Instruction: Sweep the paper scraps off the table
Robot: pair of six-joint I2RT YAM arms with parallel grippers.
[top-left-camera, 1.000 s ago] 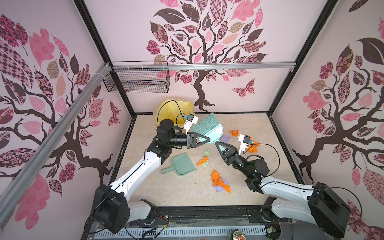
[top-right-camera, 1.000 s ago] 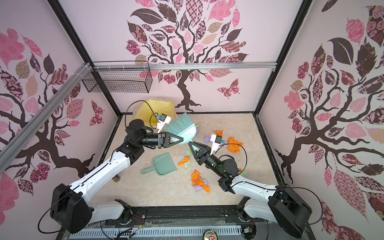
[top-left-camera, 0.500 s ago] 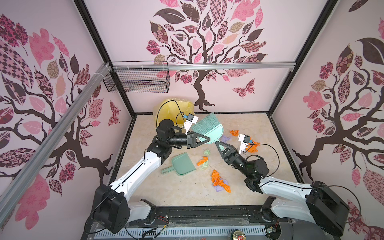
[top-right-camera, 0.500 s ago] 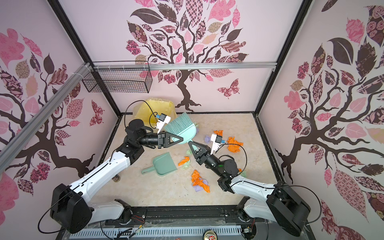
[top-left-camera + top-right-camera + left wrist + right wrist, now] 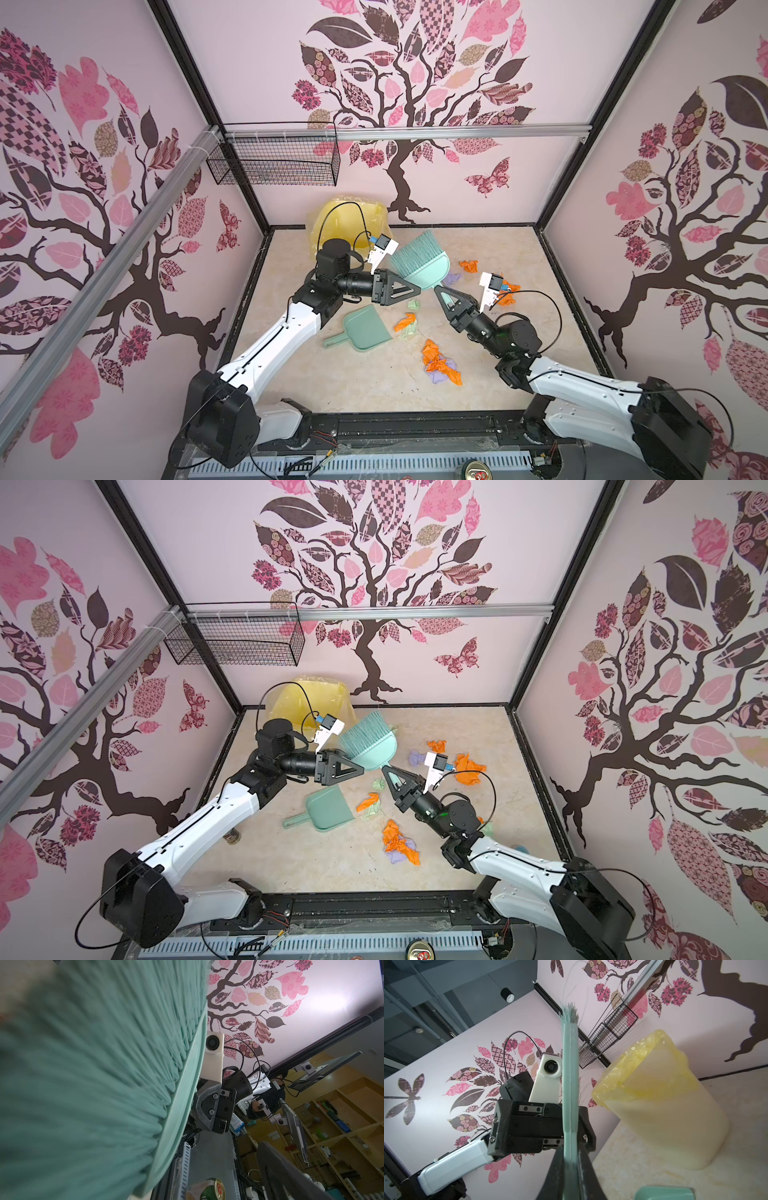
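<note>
Right pincer (image 5: 439,292): clamped on the handle of the teal plastic hand brush (image 5: 422,259), bristles raised beyond the flat teal plastic dustpan (image 5: 365,328). Left pincer (image 5: 409,288): jaws spread, above the dustpan. Crumpled orange, lavender and pale green paper scraps (image 5: 440,365): lying on the beige marble-patterned worktop (image 5: 353,386), the nearest just off the dustpan's open edge, the others farther out.

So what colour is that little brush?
The brush is teal green all over, clearest in a top view.
</note>
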